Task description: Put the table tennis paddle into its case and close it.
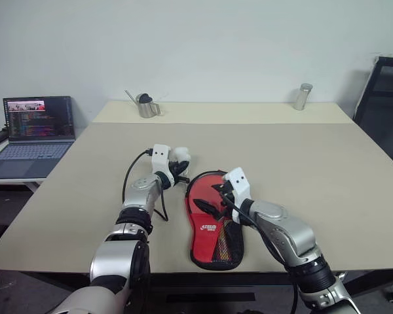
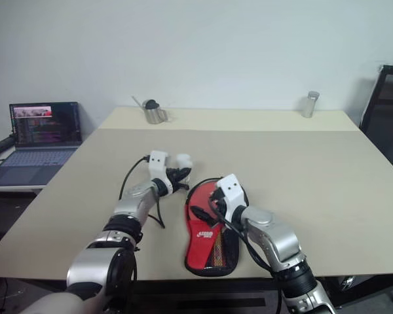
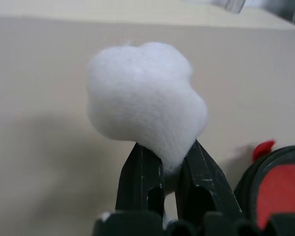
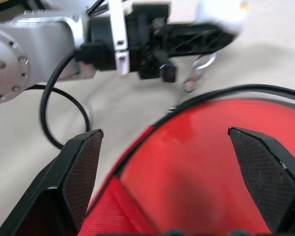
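Observation:
The case lies open on the table in front of me, red on its outer front with a white logo and black edging. The table tennis paddle's red face appears to rest in its round far end. A striped handle shows at the near end. My left gripper is shut on a white fluffy ball just left of the case's far rim. A small metal ring dangles from that ball. Over the red face, my right gripper hangs open, with nothing held between its fingers.
A laptop stands open on a side desk at the left. A metal pitcher and a metal can stand at the table's far edge. A black chair is at the right. A black cable loops from my left wrist.

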You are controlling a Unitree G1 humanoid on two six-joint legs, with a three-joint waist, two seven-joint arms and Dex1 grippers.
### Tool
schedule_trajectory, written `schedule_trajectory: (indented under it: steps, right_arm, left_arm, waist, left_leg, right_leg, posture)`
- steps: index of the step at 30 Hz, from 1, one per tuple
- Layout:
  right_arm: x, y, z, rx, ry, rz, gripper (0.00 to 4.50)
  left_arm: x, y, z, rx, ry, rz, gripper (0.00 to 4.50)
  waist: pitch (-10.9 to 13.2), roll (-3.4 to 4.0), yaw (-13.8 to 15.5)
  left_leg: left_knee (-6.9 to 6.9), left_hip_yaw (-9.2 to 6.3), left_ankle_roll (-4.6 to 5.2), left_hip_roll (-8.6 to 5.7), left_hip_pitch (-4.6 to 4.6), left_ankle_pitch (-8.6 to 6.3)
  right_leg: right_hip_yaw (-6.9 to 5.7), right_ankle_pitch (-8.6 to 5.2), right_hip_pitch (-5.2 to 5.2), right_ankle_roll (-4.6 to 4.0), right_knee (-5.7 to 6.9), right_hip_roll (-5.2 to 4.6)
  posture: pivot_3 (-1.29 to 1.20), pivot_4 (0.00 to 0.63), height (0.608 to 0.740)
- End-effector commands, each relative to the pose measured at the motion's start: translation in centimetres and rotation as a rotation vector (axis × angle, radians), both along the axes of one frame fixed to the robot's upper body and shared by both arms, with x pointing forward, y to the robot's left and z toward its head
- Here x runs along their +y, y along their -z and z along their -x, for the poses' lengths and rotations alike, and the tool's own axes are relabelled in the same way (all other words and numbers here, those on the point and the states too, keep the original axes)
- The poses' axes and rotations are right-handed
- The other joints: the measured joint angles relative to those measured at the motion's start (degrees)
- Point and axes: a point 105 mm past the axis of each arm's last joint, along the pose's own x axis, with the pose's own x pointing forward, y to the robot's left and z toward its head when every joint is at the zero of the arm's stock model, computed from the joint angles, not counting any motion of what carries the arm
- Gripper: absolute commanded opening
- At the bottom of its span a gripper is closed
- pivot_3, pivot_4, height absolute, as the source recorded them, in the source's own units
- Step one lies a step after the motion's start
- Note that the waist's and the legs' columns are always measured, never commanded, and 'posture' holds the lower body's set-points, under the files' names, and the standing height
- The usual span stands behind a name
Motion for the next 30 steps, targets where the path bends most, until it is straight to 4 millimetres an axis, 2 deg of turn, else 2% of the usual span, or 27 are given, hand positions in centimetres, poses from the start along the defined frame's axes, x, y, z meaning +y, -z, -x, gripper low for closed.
schedule_trajectory:
  steps: [1,8,17,21,23,27,30]
  right_arm:
    - [0.9,0.2,0.1,-0.021,-0.046,0.023,4.5]
    - [0.4,3.3,0.1,0.018,-0.029,0.141,4.5]
    - [-0.5,4.9,0.0,0.073,0.035,0.177,4.5]
    - [-1.0,5.6,-0.1,0.13,0.071,0.176,4.5]
    - [-1.0,5.8,0.2,0.165,0.072,0.163,4.5]
    - [-1.2,6.6,1.0,0.206,0.072,0.174,4.5]
    - [-1.2,6.9,1.4,0.22,0.074,0.175,4.5]
  left_arm:
    - [0.1,-2.9,0.4,-0.096,0.049,-0.014,0.03]
    - [-0.5,-2.3,2.2,-0.071,0.181,-0.109,0.03]
    - [-0.8,-0.9,2.9,-0.053,0.267,-0.227,0.03]
    - [-0.7,-0.7,2.3,-0.051,0.264,-0.265,0.03]
    - [-1.0,-1.1,1.3,-0.054,0.247,-0.293,0.03]
    - [-2.8,-1.9,-0.1,-0.08,0.258,-0.367,0.03]
    - [-3.3,-2.3,-0.6,-0.091,0.247,-0.411,0.03]
  waist:
    - [0.0,0.0,-0.01]
    - [-0.02,-0.02,0.02]
    - [-0.13,-0.15,0.07]
    - [-0.34,-0.37,0.11]
    - [-0.44,-0.52,0.26]
    - [-0.55,-0.69,0.6]
    - [-0.61,-0.73,0.48]
  left_leg:
    - [0.01,0.0,0.0,0.0,0.0,0.0]
    - [0.01,0.0,-0.01,0.0,0.02,0.01]
    - [0.02,-0.03,-0.04,0.0,0.07,0.03]
    - [0.03,-0.05,-0.04,0.0,0.1,0.03]
    - [0.04,-0.06,-0.04,0.0,0.12,0.03]
    - [0.14,-0.13,-0.03,-0.03,0.09,0.02]
    - [0.14,-0.09,-0.02,-0.05,0.09,0.01]
  right_leg:
    - [0.0,0.0,0.0,0.0,0.0,0.0]
    - [0.01,0.0,0.01,0.0,0.01,0.0]
    - [0.0,0.0,0.04,-0.01,0.04,0.0]
    - [-0.01,0.0,0.08,-0.01,0.04,0.0]
    - [-0.02,0.0,0.1,-0.01,0.06,0.0]
    - [-0.12,0.0,0.16,0.0,0.04,0.0]
    - [-0.12,0.0,0.17,0.0,0.02,-0.01]
  posture:
    - [0.0,0.15,0.74]
    - [0.0,0.15,0.74]
    - [0.0,0.15,0.74]
    - [0.0,0.15,0.74]
    - [0.0,0.15,0.74]
    - [0.0,0.15,0.74]
    - [0.0,0.15,0.74]
